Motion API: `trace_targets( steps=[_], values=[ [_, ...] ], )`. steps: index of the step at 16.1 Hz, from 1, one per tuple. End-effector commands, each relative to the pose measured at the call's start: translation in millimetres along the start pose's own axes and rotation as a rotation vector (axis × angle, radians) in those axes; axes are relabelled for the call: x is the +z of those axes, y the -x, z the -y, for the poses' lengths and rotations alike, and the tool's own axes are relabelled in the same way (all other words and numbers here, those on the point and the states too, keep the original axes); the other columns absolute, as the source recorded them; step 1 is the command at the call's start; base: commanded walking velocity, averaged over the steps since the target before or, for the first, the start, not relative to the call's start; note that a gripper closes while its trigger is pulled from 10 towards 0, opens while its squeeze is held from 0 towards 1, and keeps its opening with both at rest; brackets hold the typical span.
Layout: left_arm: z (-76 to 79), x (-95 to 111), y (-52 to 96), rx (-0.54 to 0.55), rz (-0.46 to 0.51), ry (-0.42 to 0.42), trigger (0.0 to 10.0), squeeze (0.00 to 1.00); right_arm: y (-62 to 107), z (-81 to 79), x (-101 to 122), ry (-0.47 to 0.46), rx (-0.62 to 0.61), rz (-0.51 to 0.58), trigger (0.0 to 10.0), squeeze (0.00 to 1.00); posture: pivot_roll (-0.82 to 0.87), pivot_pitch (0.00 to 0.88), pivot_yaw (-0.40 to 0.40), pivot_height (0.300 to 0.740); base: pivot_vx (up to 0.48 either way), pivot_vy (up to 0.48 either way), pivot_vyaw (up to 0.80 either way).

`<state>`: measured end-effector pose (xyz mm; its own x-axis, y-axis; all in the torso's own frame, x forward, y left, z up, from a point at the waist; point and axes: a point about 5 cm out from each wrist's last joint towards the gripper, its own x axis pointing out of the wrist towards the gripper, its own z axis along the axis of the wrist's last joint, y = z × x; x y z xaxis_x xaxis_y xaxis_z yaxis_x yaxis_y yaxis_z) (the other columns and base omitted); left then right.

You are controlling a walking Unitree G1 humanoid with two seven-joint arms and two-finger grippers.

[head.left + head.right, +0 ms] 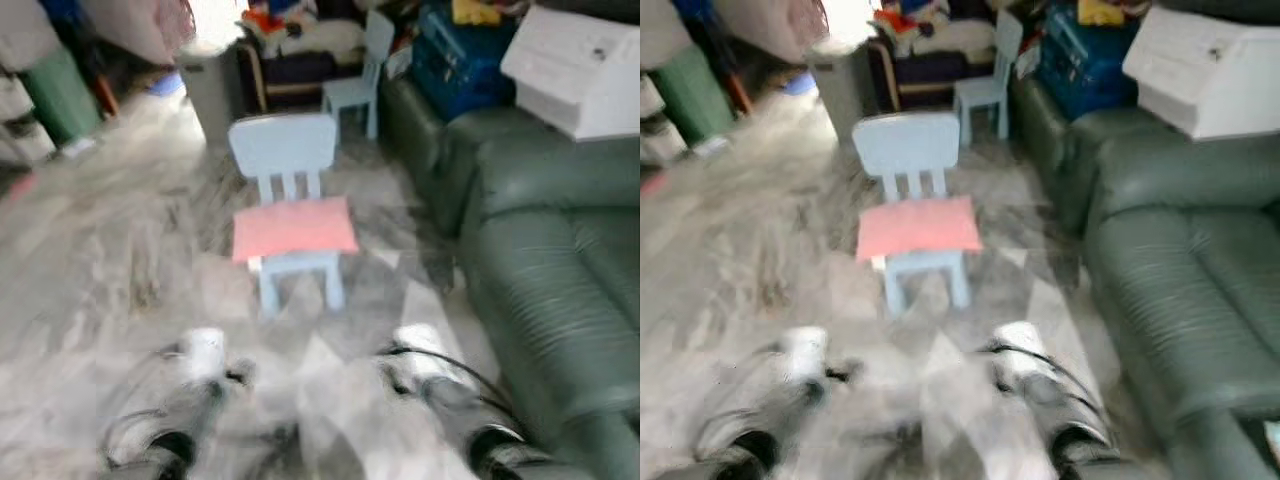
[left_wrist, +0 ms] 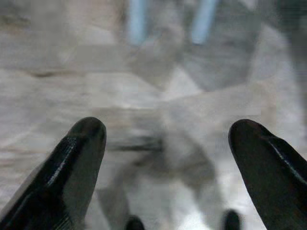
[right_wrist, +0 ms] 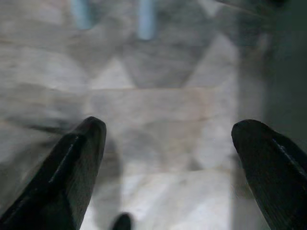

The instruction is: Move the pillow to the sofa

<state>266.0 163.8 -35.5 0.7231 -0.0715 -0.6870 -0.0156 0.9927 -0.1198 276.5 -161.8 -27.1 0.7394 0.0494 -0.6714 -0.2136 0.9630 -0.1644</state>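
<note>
Down low on my left, my left gripper (image 2: 165, 143) hangs over the pale marbled floor (image 1: 110, 260), its two black fingers (image 2: 72, 167) spread wide with nothing between them. From my head the arm itself is a silver smear, too blurred to read any detail. Beyond it, toward the far left of the room, a green bin (image 1: 55, 95) stands among blurred clutter, and a grey bin (image 1: 212, 85) sits further along by the back wall.

Straight ahead of me stands a small light-blue chair (image 1: 285, 150), backrest upright, seat facing me. The pillow (image 1: 293, 227) — flat and salmon pink — lies across that seat, covering it and overhanging its edges a little. It rests on the chair alone, apart from the sofa and well ahead of both my grippers. A second light-blue chair (image 1: 360, 80) stands further back, near a dark bench piled with soft things.

My right gripper (image 3: 168, 143) also hovers over bare floor, fingers (image 3: 72, 167) splayed apart and empty; the blue chair legs (image 3: 146, 19) show beyond it, and a dark green edge runs along one side of that wrist view.

On my right the sofa (image 1: 550, 260) — dark green, leather-looking — stretches from near me toward the back of the room. A white box (image 1: 585, 65) sits on its far end, with a blue crate (image 1: 460, 55) just beside that.
</note>
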Motion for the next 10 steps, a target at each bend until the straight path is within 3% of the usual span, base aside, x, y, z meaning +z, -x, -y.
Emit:
trace_targets(
  steps=[1,5,10],
  values=[
    [-21.0,2.6,3.1,0.053,0.002,0.007,10.0,0.00,-2.2,-15.8,11.0,-0.013,0.038,0.028,10.0,0.00,0.01,0.000,0.048,0.740,0.435,0.000,0.00],
    [-35.4,-1.6,6.4,0.122,-0.010,0.040,10.0,0.00,-2.3,-15.8,11.0,-0.016,0.037,0.027,10.0,0.00,0.01,0.000,0.048,0.740,0.429,0.000,0.00],
    [-52.0,-18.8,13.2,0.174,-0.069,0.007,10.0,0.00,-2.2,-16.2,10.4,-0.020,0.043,0.024,10.0,0.00,0.02,0.000,0.046,0.740,0.374,0.296,0.00]
  ],
)
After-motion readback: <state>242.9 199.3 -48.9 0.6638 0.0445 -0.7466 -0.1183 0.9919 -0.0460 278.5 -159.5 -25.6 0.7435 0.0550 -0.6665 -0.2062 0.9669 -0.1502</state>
